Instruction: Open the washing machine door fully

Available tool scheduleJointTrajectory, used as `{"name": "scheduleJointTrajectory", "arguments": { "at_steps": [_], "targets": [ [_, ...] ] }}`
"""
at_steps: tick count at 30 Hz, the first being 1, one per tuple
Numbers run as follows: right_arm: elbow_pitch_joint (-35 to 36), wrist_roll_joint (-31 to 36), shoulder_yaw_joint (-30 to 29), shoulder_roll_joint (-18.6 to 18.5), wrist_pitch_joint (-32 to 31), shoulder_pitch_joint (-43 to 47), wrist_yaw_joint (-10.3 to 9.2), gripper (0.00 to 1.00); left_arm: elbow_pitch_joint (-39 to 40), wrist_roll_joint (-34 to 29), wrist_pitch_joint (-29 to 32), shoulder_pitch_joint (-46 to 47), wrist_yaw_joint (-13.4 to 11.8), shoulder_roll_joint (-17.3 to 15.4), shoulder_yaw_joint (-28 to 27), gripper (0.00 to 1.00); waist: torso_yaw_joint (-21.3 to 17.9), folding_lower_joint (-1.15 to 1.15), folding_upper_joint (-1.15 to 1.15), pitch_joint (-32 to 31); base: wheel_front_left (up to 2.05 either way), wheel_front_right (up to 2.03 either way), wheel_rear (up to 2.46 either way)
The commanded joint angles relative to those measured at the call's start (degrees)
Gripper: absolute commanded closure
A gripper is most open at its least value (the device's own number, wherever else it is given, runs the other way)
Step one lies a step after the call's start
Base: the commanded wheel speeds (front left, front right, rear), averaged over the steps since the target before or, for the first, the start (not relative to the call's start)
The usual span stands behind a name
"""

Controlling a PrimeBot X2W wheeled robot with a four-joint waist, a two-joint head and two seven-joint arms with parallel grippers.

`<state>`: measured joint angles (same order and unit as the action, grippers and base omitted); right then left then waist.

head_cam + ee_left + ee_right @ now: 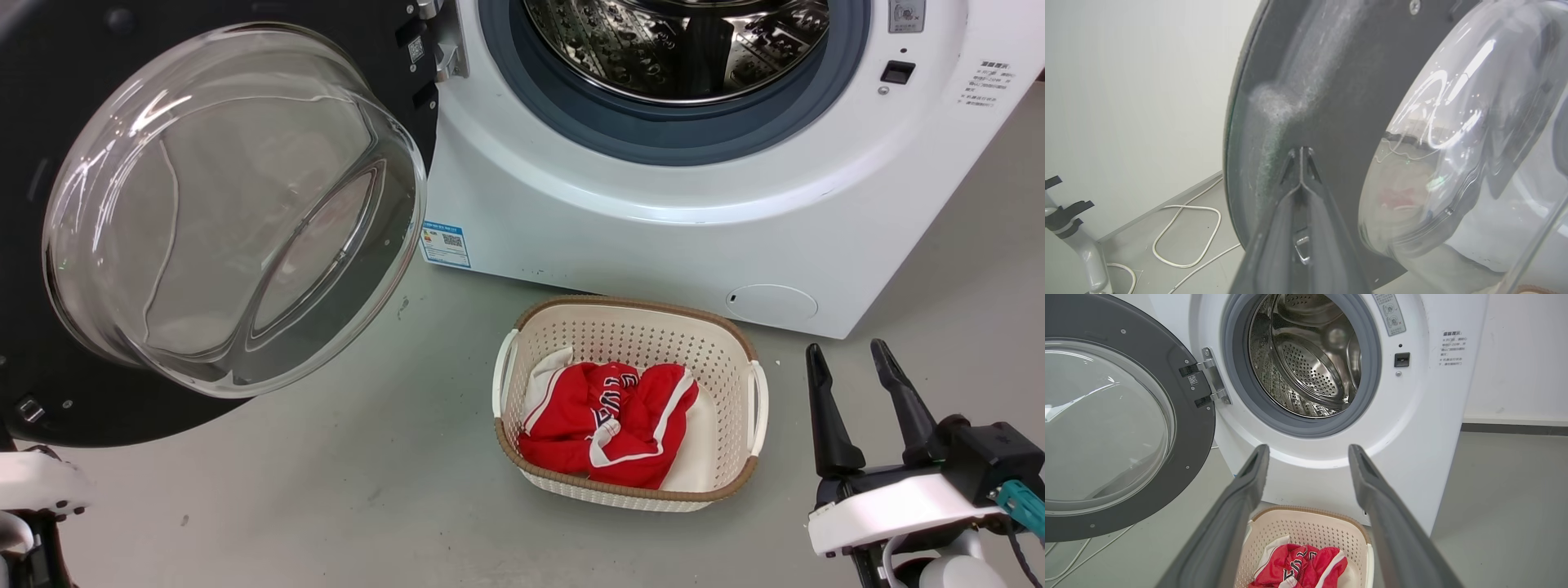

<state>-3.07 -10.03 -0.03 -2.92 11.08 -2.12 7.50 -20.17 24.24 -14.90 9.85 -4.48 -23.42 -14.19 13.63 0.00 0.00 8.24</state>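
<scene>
Door: large round washing machine door (49,408) with a glossy black frame and a clear, bulging glass bowl that carries streaky reflections.
Door position: swung wide on a metal hinge (1212,381) at the machine's left edge. The bowl side faces out into the room and the door stands well clear of the opening.
Machine: smooth white front; perforated steel drum (678,41), shiny and ribbed, inside a grey-blue rubber ring (653,131).
Basket: cream perforated plastic basket (629,327) with a brown rim and white side handles, on the floor just before the machine. A crumpled red garment with white trim (612,416) lies in it.
Left arm: left gripper (1300,155) has its two dark fingers pressed together with nothing between them. The tips are at the door's dusty black inner frame, beside the bowl; cannot tell whether they touch it.
Right arm: right gripper (853,363) is low at the right with fingers pointing up and spread well apart, empty. It is near the basket's right side and apart from the door.
Floor: matt grey concrete; a white cable (1196,207) loops by the wall behind the door.
</scene>
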Motion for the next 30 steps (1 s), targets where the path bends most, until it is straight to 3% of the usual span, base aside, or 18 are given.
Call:
{"name": "scheduleJointTrajectory", "arguments": {
  "at_steps": [1,9,17,18,19,20,21,30],
  "targets": [
    [-0.12,0.2,0.07,0.11,0.22,-0.58,-0.02,0.0,-0.09,-0.71,-0.37,0.92,0.21,0.0,-0.56,1.0,0.01,0.0,0.0,-0.12,0.0,0.0,0.0],
    [-1.01,-0.51,0.36,0.1,0.7,0.04,-0.02,0.0,3.66,-4.58,-0.33,-3.37,1.02,4.18,-1.78,1.0,-0.26,0.0,0.0,-1.7,0.0,0.0,0.0],
    [-1.67,-0.96,1.02,0.11,0.96,1.1,-0.02,0.0,12.79,-8.79,-0.28,-11.99,1.45,11.04,-0.49,1.0,-1.03,0.0,0.0,-4.07,0.0,0.0,0.0],
    [-1.65,-0.94,1.16,0.11,0.95,1.07,-0.02,0.0,13.82,-9.25,-0.28,-12.94,1.54,12.07,0.05,0.81,-1.21,0.0,0.0,-4.21,0.0,0.0,0.0],
    [-1.66,-0.89,1.2,0.11,0.98,1.08,-0.02,0.0,14.56,-9.69,-0.27,-13.95,1.53,13.15,0.66,0.55,-1.42,0.0,0.0,-4.44,0.0,0.0,0.0],
    [-1.63,-0.79,1.24,0.1,0.98,1.16,-0.02,0.0,15.73,-10.14,-0.28,-14.63,1.61,13.89,1.23,0.23,-1.56,0.0,0.0,-4.6,0.0,0.0,0.0],
    [-1.61,-0.77,1.28,0.11,0.96,1.27,-0.02,0.0,16.7,-10.55,-0.28,-15.08,1.8,14.53,1.73,0.0,-1.71,0.0,0.0,-4.73,0.0,0.0,0.0],
    [-1.07,0.22,1.5,0.09,0.6,1.23,-0.02,0.0,22.13,-14.16,-0.27,-15.59,4.2,17.77,7.79,0.0,-4.1,0.0,0.0,-5.45,0.0,0.0,0.0]
  ]
}}
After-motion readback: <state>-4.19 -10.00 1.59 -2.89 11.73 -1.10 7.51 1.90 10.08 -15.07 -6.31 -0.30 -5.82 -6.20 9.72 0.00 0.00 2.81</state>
